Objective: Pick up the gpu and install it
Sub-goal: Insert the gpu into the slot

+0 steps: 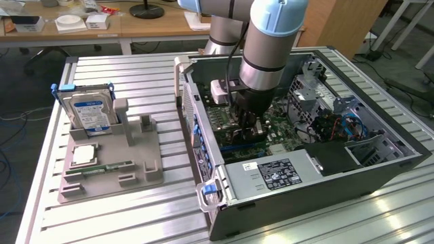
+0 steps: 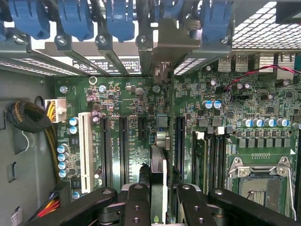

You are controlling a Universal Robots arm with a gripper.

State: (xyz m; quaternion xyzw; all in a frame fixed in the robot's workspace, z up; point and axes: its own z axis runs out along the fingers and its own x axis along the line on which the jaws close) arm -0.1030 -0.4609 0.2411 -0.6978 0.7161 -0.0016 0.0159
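- My fingers [image 2: 137, 206] are pinching the gpu [image 2: 158, 175], one on each side. I see the card edge-on as a thin upright strip, so both its faces are hidden from me.
- The gpu stands over the motherboard [image 2: 131, 94], running lengthwise between two of the long black slots [image 2: 123, 146]. I cannot tell whether its lower edge touches the board, because the card itself covers that line.
- The near end of the card is cut off behind my own dark knuckles.
- The open processor socket [image 2: 256, 181] lies beside the slots, and one of my fingers hides its near edge.
- In the exterior view my arm [image 1: 268, 46] comes down into the open computer case [image 1: 318, 195], which lies on its side on the table [image 1: 122, 223]. From there my wrist and fingers cover the gpu, and I cannot make the card out.
- Inside the case, at six o'clock from my fingers in that view, sits the power supply [image 1: 271, 175]. Its label is too small to read.
- A tangle of blue and red cables [image 1: 339, 124] sits at three o'clock from my fingers.
- A grey tray [image 1: 146, 152] rests on the table at nine o'clock from the case.
- On the tray, the hard drive [image 1: 88, 112] stands upright toward eleven o'clock.
- The memory stick [image 1: 98, 166] lies flat toward seven o'clock, with a square silvery chip [image 1: 85, 154] between the two.
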